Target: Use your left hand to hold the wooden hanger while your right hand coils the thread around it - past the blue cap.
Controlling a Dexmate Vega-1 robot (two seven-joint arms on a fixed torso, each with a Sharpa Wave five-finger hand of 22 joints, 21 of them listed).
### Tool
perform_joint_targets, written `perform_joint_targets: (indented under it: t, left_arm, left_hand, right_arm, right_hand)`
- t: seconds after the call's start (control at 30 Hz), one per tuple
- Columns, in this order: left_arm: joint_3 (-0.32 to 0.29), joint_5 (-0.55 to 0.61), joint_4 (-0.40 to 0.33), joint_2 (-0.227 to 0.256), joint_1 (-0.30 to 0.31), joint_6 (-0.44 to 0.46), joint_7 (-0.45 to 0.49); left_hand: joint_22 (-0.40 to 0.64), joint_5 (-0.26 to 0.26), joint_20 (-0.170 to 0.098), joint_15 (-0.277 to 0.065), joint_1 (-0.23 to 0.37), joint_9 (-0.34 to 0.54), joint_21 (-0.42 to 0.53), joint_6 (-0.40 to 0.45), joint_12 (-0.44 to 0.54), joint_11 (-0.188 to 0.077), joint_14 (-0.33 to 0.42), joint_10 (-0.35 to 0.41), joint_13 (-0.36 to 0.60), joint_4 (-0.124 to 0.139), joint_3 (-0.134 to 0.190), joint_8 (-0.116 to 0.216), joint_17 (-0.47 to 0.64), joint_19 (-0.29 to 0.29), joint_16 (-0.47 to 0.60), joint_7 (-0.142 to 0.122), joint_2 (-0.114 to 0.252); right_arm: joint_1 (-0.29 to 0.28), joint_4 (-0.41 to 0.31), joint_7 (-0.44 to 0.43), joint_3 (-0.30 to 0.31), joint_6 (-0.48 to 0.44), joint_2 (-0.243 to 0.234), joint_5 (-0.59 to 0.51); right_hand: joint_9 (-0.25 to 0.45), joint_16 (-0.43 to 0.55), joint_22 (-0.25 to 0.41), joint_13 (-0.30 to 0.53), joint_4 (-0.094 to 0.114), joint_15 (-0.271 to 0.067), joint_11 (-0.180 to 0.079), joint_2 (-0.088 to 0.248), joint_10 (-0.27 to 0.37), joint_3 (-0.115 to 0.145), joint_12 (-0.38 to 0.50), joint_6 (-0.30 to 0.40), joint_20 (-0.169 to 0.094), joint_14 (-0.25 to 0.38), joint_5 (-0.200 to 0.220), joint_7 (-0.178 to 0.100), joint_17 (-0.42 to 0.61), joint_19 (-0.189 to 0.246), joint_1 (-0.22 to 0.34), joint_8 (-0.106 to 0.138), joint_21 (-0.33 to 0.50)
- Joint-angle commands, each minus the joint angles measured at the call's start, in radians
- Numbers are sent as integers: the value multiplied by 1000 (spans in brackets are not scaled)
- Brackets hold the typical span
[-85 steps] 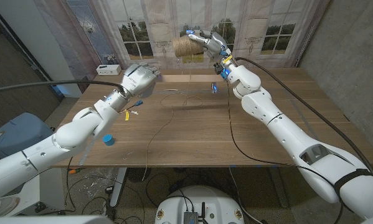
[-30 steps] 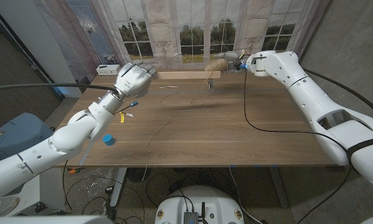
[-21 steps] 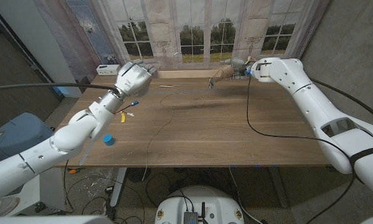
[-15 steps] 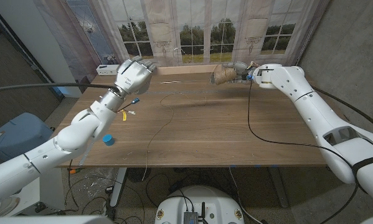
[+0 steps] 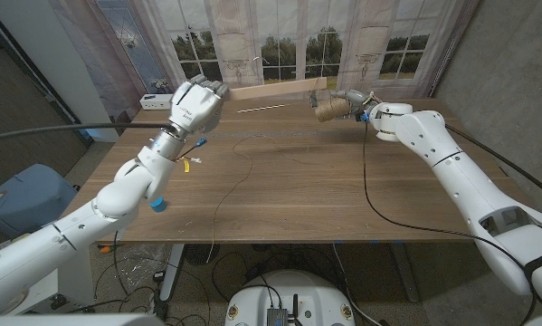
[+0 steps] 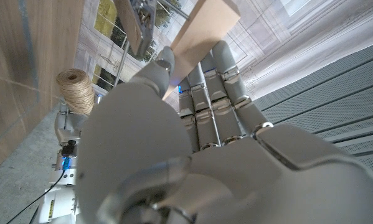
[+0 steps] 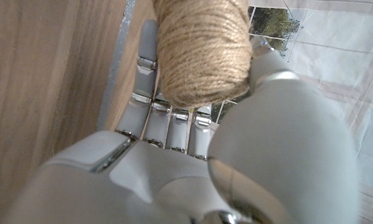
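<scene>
Both hands are loaded: the left hand (image 5: 194, 102) grips the wooden hanger (image 5: 275, 89) aloft over the counter's (image 5: 289, 195) far side, the right hand (image 5: 359, 102) clasps the thread spool (image 5: 328, 110) beside its right end. No coils are discernible, so winding seemingly remains. Loose thread (image 5: 239, 177) trails across the counter; a blue cap (image 5: 156, 203) lies near-left.

The left arm reaches from seven o'clock toward eleven o'clock, its left hand (image 5: 195, 102) raised above the surface, fingers closed around the wooden hanger (image 5: 275, 90). The right arm comes in from four o'clock, bent at the elbow, its right hand (image 5: 350, 102) at one o'clock gripping the spool of thread (image 5: 329, 110).
</scene>
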Motion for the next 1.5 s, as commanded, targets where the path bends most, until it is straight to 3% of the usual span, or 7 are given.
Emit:
perform_joint_targets:
  t: [0.03, 0.47, 0.73, 0.97, 1.1, 1.5]
  left_arm:
    - [34, -25, 57, -104, -42, 45, 121]
    - [56, -99, 89, -137, -86, 34, 151]
    - [64, -94, 64, -75, -99, 19, 52]
    - [66, -72, 47, -42, -101, 30, -31]
    - [70, -65, 48, -38, -107, 26, -46]
    - [78, -40, 51, -46, -119, 30, -49]
  left_hand:
    - [3, 18, -91, -275, -11, 187, 8, 118, 1, -146, 219, 155, 20, 20, 63, 2, 203, 0, 7, -102, 39]
    - [3, 15, -91, -275, -10, 186, 14, 122, -2, -147, 232, 160, 19, 18, 63, -3, 202, 7, 6, -100, 38]
    - [3, 14, -94, -276, -10, 188, 16, 123, -6, -148, 232, 156, 20, 17, 64, -6, 200, 8, 2, -102, 37]
    - [2, 14, -96, -276, -11, 189, 16, 122, -8, -148, 229, 157, 21, 18, 64, -9, 202, 7, 0, -103, 37]
    - [2, 14, -96, -276, -12, 191, 16, 121, -10, -149, 228, 156, 21, 18, 64, -10, 204, 6, -1, -103, 36]
    - [2, 15, -98, -276, -13, 193, 16, 123, -12, -148, 225, 158, 24, 18, 65, -14, 206, 5, -5, -104, 36]
  right_arm:
    - [-100, -110, -102, 0, 94, -5, -53]
    - [-210, -162, -162, 13, 158, 4, -69]
    - [-277, -173, -160, 42, 210, -2, -54]
    - [-380, -115, 40, 79, 442, -32, -43]
    - [-416, -90, 113, 81, 546, -48, -69]
    - [-444, 76, 446, 82, 870, -80, -95]
  right_hand:
    - [4, -7, -1, 4, 0, -349, 4, 325, 9, 10, 5, 6, -119, 289, 6, 4, 63, 4, 337, -7, 9]
    - [4, -13, -14, 3, 0, -349, 3, 324, 9, 14, 4, 8, -118, 297, 6, 3, 67, -1, 336, -8, 21]
    - [4, -18, -20, 3, 1, -349, 3, 323, 8, 15, 4, 7, -119, 300, 6, 2, 68, -4, 335, -9, 29]
    - [5, -20, -24, 6, 2, -349, 1, 322, 4, 16, 3, 7, -120, 301, 5, -1, 72, -10, 334, -10, 33]
    - [5, -21, -26, 9, 3, -349, 0, 322, 1, 16, 3, 6, -122, 301, 5, -1, 77, -16, 332, -10, 38]
    - [6, -24, -28, 16, 6, -348, -9, 324, -4, 16, 5, 4, -124, 300, 3, -10, 89, -32, 328, -12, 49]
